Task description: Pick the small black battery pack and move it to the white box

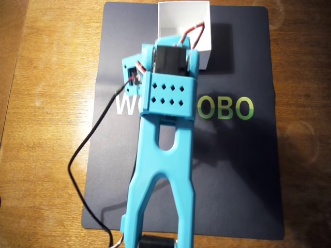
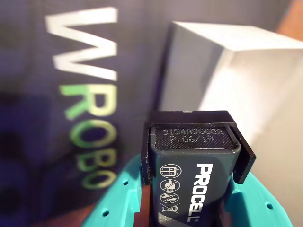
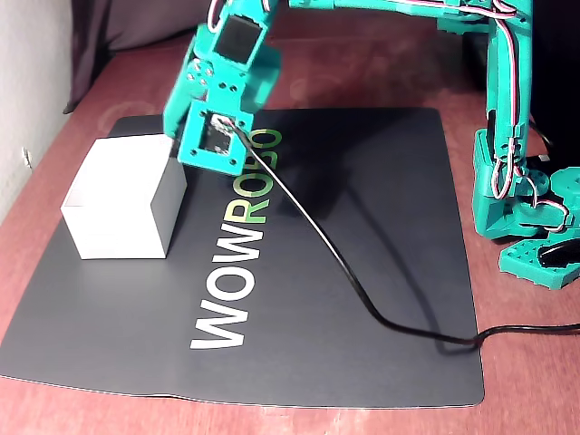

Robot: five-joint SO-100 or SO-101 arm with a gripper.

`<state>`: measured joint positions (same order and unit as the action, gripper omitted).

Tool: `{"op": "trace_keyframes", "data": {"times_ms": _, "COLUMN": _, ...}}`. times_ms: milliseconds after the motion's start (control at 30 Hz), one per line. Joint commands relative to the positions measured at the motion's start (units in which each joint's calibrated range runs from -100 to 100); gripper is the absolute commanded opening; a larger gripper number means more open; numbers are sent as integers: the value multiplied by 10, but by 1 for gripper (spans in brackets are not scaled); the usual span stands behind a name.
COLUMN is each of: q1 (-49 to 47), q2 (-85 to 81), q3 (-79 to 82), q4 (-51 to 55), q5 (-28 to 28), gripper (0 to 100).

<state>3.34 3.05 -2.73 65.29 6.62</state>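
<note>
**Battery held beside box**

Gripper (image 2: 189, 198) fingers clamped on the battery (image 2: 193, 161), PROCELL label facing the wrist cam. Battery is off the mat (image 3: 362, 272), right next to the box (image 3: 122, 208) wall. Overhead: arm (image 1: 165, 139) hides the battery; red wires loop over the box (image 1: 183, 26) opening.

Wooden table (image 1: 46, 103), dark mat (image 1: 232, 170)

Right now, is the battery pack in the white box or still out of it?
Out: in the wrist view the battery pack sits clamped in the pincer, beside the white box.
</note>
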Motion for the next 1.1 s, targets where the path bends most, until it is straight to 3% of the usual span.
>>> {"op": "trace_keyframes", "data": {"times_ms": 0, "q1": 0, "q2": -27, "q3": -99, "q4": -4, "q5": 19, "gripper": 8}}
{"op": "trace_keyframes", "data": {"times_ms": 467, "q1": 40, "q2": 25, "q3": -117, "q4": -216, "q5": 20, "gripper": 8}}
{"op": "trace_keyframes", "data": {"times_ms": 667, "q1": 47, "q2": 61, "q3": -117, "q4": -328, "q5": 46, "gripper": 8}}
{"op": "trace_keyframes", "data": {"times_ms": 1067, "q1": 75, "q2": 185, "q3": -263, "q4": -350, "q5": 69, "gripper": 8}}
